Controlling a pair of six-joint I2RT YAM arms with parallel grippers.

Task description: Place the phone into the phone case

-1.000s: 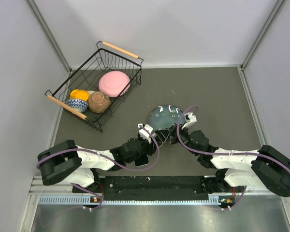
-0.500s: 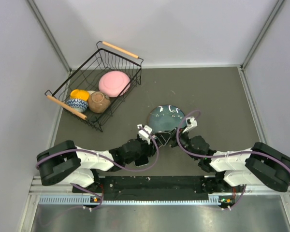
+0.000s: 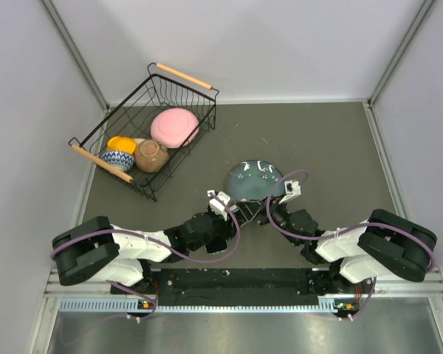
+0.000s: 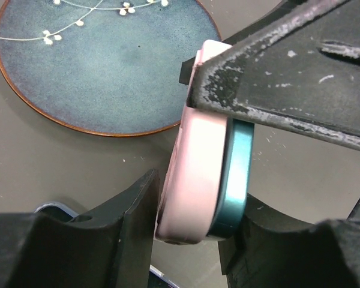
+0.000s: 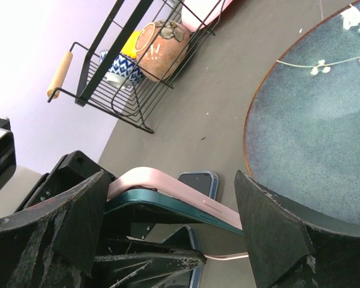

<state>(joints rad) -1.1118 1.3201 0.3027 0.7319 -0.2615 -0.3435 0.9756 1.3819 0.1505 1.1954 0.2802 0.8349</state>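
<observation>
The teal phone (image 4: 238,165) lies against the pink phone case (image 4: 195,162), held on edge above the table. In the right wrist view the phone case (image 5: 168,183) bows away from the phone (image 5: 168,207) at its left end. My left gripper (image 4: 195,201) is shut across their thickness, one finger on the case and the other on the phone. My right gripper (image 5: 171,187) spans their width, with a finger at each side. In the top view both grippers, left (image 3: 232,212) and right (image 3: 262,210), meet just below the plate (image 3: 255,181).
The blue plate (image 4: 102,66) lies right behind the grippers. Another phone in a clear blue-edged case (image 5: 199,182) lies on the table beneath them. A black wire basket (image 3: 122,158) holding a pink plate and bowls stands at the back left.
The right arm has pulled in leftward, closer to the left arm. The left gripper's jaws stand slightly wider. Phone and case stay between both grippers.
</observation>
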